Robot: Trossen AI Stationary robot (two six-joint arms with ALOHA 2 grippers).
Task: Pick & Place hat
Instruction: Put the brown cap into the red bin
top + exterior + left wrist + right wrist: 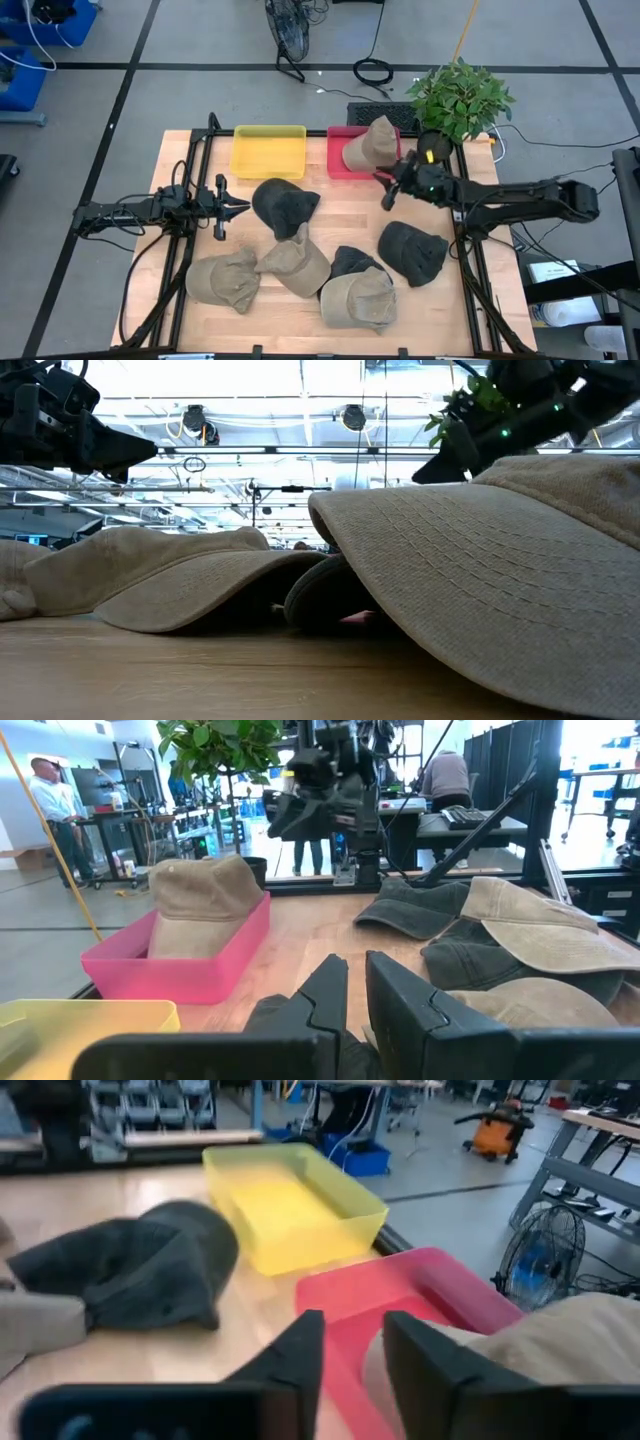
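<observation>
1. Wooden table (175, 165) strewn with soft fabric caps
2. Tan hat (371, 143) sits in the pink plastic tray (338, 165)
3. Right gripper (387, 190), fingers slightly apart, empty, beside the tray
4. Left gripper (228, 208), fingers narrowly apart, empty, at table's left

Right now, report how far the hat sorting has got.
Done: one tan hat sits in the pink bin. In hand: nothing; the right gripper hangs open beside that bin, the left gripper open near the black hat. Left: the yellow bin is empty, six hats on the table.
</observation>
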